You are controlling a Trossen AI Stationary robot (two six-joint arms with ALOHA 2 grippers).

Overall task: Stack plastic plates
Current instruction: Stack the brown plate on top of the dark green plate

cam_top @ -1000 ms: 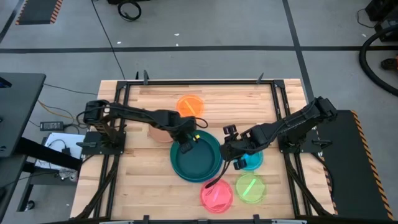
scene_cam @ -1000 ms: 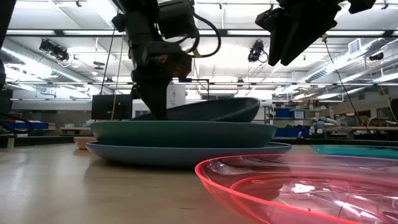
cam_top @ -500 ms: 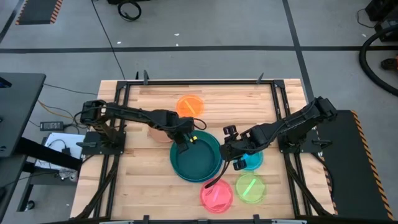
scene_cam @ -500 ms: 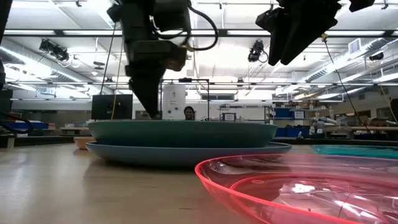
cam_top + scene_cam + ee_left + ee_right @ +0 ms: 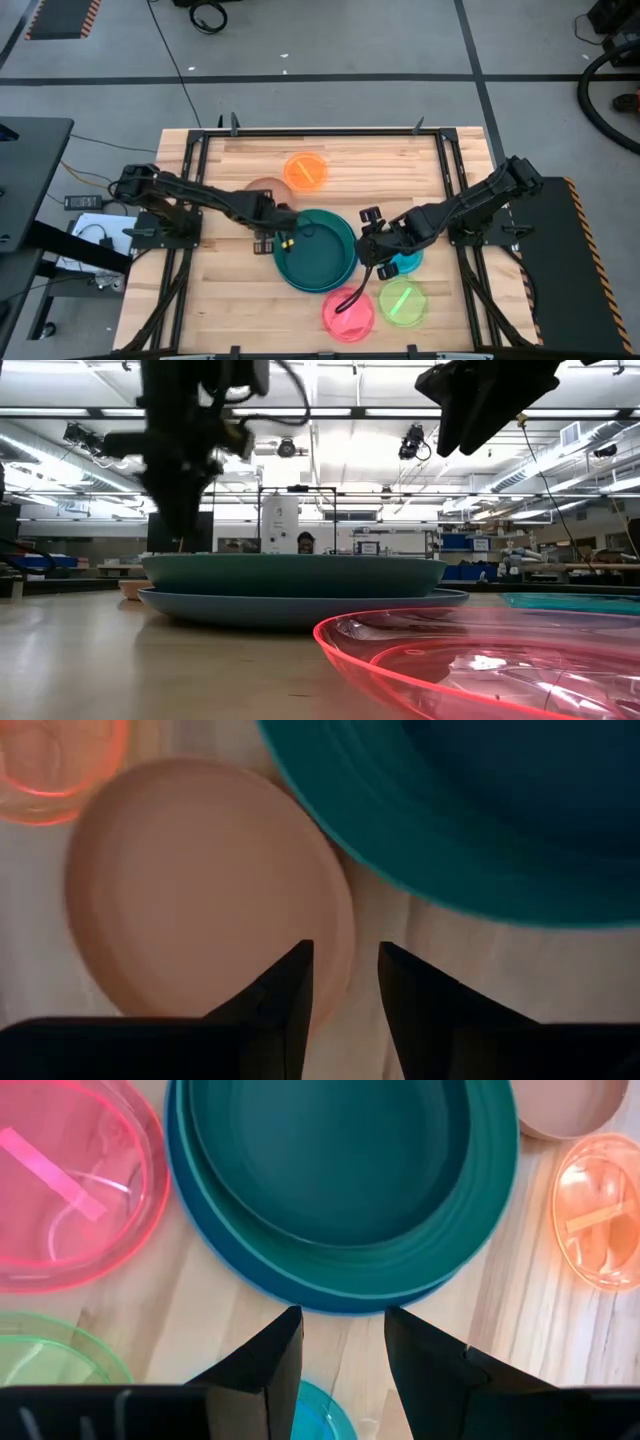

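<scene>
Three plastic plates lie stacked at mid-table: a dark-teal plate point(image 5: 318, 256) in a teal-green plate point(image 5: 290, 573), which sits on a blue plate point(image 5: 300, 604). A tan plate point(image 5: 200, 890) lies flat on the wood to the stack's far left, with an orange plate point(image 5: 305, 170) beyond it. My left gripper point(image 5: 268, 240) hovers open and empty just left of the stack, its fingers point(image 5: 300, 985) over the tan plate's edge. My right gripper point(image 5: 378, 252) is open and empty to the stack's right, above a cyan plate point(image 5: 408, 264).
A pink plate point(image 5: 348, 315) and a lime plate point(image 5: 402, 302) lie near the front edge, right of centre. A black frame point(image 5: 320, 132) runs along the table's far and side edges. Bare wood point(image 5: 230, 300) lies at the front left.
My left gripper has opened and let go of the dark-teal plate, then drawn back toward the table's left edge, off the stack. The plate, held tilted on the stack a second ago, now lies flat in the teal-green plate.
</scene>
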